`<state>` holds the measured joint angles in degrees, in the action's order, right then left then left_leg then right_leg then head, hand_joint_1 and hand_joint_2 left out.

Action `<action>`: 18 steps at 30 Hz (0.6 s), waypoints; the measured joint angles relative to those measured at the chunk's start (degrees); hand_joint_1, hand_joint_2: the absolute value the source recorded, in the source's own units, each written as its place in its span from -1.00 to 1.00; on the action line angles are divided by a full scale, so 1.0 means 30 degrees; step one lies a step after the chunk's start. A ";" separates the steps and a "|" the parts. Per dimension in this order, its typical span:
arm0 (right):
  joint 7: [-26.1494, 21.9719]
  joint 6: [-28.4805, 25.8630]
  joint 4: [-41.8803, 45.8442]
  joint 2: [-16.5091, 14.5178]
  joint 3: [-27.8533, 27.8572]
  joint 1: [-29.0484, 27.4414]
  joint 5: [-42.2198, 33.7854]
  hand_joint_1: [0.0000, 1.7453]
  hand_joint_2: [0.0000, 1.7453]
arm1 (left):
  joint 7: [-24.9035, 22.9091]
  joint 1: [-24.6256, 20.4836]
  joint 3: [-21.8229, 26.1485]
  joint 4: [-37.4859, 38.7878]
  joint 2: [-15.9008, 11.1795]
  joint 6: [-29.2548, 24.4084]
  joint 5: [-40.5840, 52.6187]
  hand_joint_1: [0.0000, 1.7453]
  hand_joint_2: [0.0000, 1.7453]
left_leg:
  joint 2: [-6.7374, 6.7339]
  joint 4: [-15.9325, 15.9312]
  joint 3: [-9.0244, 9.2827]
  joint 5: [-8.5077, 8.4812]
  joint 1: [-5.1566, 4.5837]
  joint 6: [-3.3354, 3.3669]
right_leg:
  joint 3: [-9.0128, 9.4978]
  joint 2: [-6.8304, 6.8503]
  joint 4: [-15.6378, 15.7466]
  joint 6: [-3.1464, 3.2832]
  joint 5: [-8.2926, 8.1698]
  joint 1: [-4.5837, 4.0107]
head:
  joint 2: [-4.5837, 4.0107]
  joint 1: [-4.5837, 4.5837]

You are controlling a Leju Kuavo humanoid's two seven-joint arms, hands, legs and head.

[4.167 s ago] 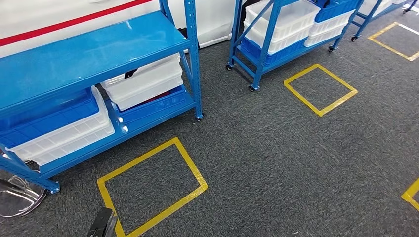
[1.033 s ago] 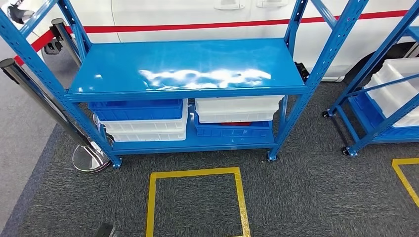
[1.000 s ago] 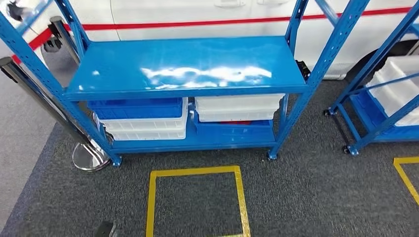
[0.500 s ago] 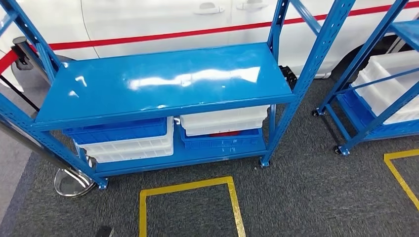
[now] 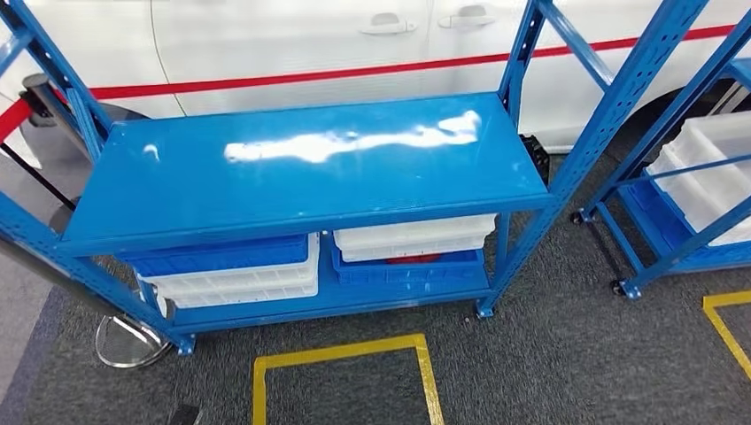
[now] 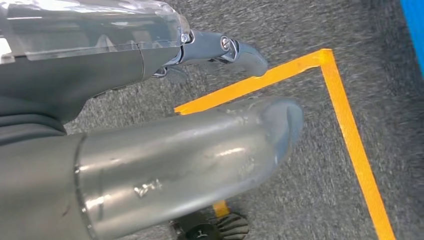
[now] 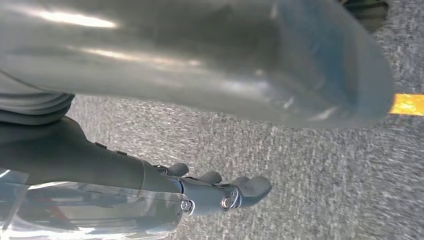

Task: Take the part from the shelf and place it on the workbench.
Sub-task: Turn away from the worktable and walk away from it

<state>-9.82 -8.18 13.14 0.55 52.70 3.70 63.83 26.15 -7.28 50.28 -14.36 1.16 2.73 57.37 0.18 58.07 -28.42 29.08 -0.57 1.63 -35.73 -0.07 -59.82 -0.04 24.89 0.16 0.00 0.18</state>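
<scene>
1. The left hand (image 6: 165, 125) hangs over the grey carpet (image 6: 310, 165); its thick thumb and darker fingers (image 6: 235, 50) point outward, apart, with nothing between them.
2. The right hand (image 7: 200, 125) also hangs above carpet, its fingers (image 7: 240, 192) lightly curled but spread and holding nothing.
3. On the floor just ahead, yellow tape (image 5: 341, 352) marks a square outline on the carpet in front of the shelf.
4. The blue shelf (image 5: 301, 177) stands behind the tape square. Its upper board is glossy and bare, with light glare across it.
5. On the lower board sit stacked bins: a blue bin (image 5: 221, 255) over white bins (image 5: 235, 285) on the left side, and a white bin (image 5: 412, 237) over a blue bin (image 5: 407, 268) on the right side.
6. A sliver of something red (image 5: 412, 259) shows between the 2 right-side bins; I cannot tell whether it is the part.
7. A chrome post base (image 5: 128, 341) rests beside the shelf's left foot.
8. A second blue rack (image 5: 686, 190) with white bins stands to the right.
9. Behind both, a white car (image 5: 292, 44) with a red stripe fills the background.
</scene>
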 joint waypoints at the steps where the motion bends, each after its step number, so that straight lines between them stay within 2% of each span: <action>1: 0.0015 0.0004 0.0000 -0.0002 0.0004 0.0010 0.0004 -1.00 -1.00 | -0.0013 -0.0012 0.0002 0.0000 0.0000 -0.0007 0.0000 -1.00 -1.00 | 0.0002 0.0058 0.0076 0.0064 -0.0025 -0.0119 | -0.0003 -0.0020 0.0066 0.0094 0.0045 -0.0024 | 0.0000 0.0007; 3: 0.0027 0.0004 0.0000 -0.0014 0.0004 0.0013 0.0009 -1.00 -1.00 | -0.0029 -0.0023 0.0002 -0.0002 -0.0011 -0.0029 -0.0002 -1.00 -1.00 | 0.0003 0.0285 0.0015 0.0194 -0.0021 -0.0282 | 0.0167 -0.0056 0.0232 0.0288 -0.0107 0.0085 | 0.0000 0.0018; 5: 0.0044 0.0000 0.0000 -0.0035 0.0005 0.0021 0.0032 -1.00 -1.00 | -0.0033 -0.0053 0.0000 -0.0003 -0.0011 -0.0082 -0.0020 -1.00 -1.00 | 0.0006 0.1572 -0.0625 0.0809 0.0057 -0.0478 | 0.0367 -0.0055 0.0404 0.0436 -0.0088 0.0175 | 0.0000 -0.0022; 7: 0.0057 -0.0006 0.0000 -0.0060 0.0005 0.0032 0.0093 -1.00 0.00 | -0.0042 -0.0050 0.0009 -0.0004 -0.0013 -0.0160 -0.0047 -1.00 -1.00 | 0.0003 0.3920 -0.1880 0.1876 0.0204 -0.0729 | 0.0443 -0.0062 0.0446 0.0516 -0.0010 0.0182 | 0.0000 -0.0056; 8: 0.0060 -0.0007 0.0000 -0.0077 0.0009 0.0033 0.0131 -1.00 0.50 | -0.0060 -0.0027 0.0018 -0.0005 -0.0018 -0.0211 -0.0058 -1.00 -1.00 | 0.0001 0.4848 -0.2479 0.2218 0.0278 -0.0833 | 0.0474 -0.0073 0.0433 0.0524 0.0040 0.0186 | 0.0000 -0.0053; 9: 0.0060 -0.0005 0.0000 -0.0095 0.0015 0.0031 0.0169 -1.00 1.00 | -0.0093 -0.0002 0.0026 -0.0005 -0.0022 -0.0246 -0.0058 -1.00 -1.00 | 0.0000 0.5165 -0.2804 0.2176 0.0340 -0.0900 | 0.0523 -0.0086 0.0418 0.0511 0.0097 0.0192 | 0.0000 -0.0051; 10: 0.0060 0.0002 0.0000 -0.0109 0.0024 0.0028 0.0200 -1.00 1.00 | -0.0141 0.0020 0.0035 -0.0007 -0.0022 -0.0273 -0.0058 -1.00 -1.00 | -0.0002 0.4788 -0.2799 0.1737 0.0387 -0.0938 | 0.0597 -0.0098 0.0402 0.0483 0.0156 0.0200 | 0.0000 -0.0051; 12: 0.0064 0.0044 0.0000 -0.0151 0.0073 0.0028 0.0257 -1.00 1.00 | -0.0244 0.0037 0.0060 -0.0005 -0.0026 -0.0299 -0.0064 -1.00 -1.00 | -0.0001 0.2388 -0.1969 0.0171 0.0439 -0.0923 | 0.0785 -0.0112 0.0379 0.0380 0.0269 0.0213 | 0.0000 -0.0048; 13: 0.0066 0.0067 0.0000 -0.0168 0.0109 0.0034 0.0277 -1.00 1.00 | -0.0286 0.0028 0.0080 -0.0004 -0.0027 -0.0310 -0.0069 -1.00 -1.00 | -0.0007 0.1249 -0.1564 -0.0228 0.0411 -0.0856 | 0.0819 -0.0125 0.0357 0.0303 0.0298 0.0206 | 0.0000 -0.0048; 14: 0.0069 0.0087 0.0000 -0.0182 0.0147 0.0052 0.0293 -1.00 1.00 | -0.0321 0.0023 0.0098 -0.0004 -0.0029 -0.0324 -0.0075 -1.00 -1.00 | -0.0008 0.0496 -0.1298 -0.0489 0.0368 -0.0749 | 0.0811 -0.0137 0.0339 0.0201 0.0324 0.0196 | 0.0000 -0.0037; 16: 0.0117 0.0113 0.0000 -0.0198 0.0224 0.0079 0.0320 -1.00 1.00 | -0.0397 0.0059 0.0129 -0.0005 -0.0029 -0.0346 -0.0084 -1.00 -1.00 | -0.0004 0.0140 -0.1227 -0.0501 0.0253 -0.0475 | 0.0793 -0.0158 0.0386 -0.0055 0.0314 0.0182 | 0.0000 -0.0036; 17: 0.0173 0.0116 0.0000 -0.0209 0.0251 0.0088 0.0342 -1.00 1.00 | -0.0434 0.0090 0.0140 -0.0005 -0.0027 -0.0355 -0.0086 -1.00 -1.00 | 0.0018 0.0044 -0.1155 -0.0727 0.0269 -0.0403 | 0.0847 -0.0153 0.0444 -0.0095 0.0333 0.0171 | 0.0000 -0.0034; 18: 0.0248 0.0105 0.0000 -0.0228 0.0273 0.0084 0.0408 -1.00 1.00 | -0.0465 0.0102 0.0149 -0.0004 -0.0024 -0.0362 -0.0087 -1.00 -0.50 | 0.0034 -0.0070 -0.1088 -0.0855 0.0286 -0.0400 | 0.0917 -0.0143 0.0547 0.0130 0.0288 0.0151 | 0.0000 -0.0003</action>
<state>-9.08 -7.86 13.14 -0.13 53.52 3.95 65.05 24.76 -6.97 50.73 -14.37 1.09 1.64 57.11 0.28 57.86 -31.68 26.52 0.29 0.43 -32.98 -0.49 -58.18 0.35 25.76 0.62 0.00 0.17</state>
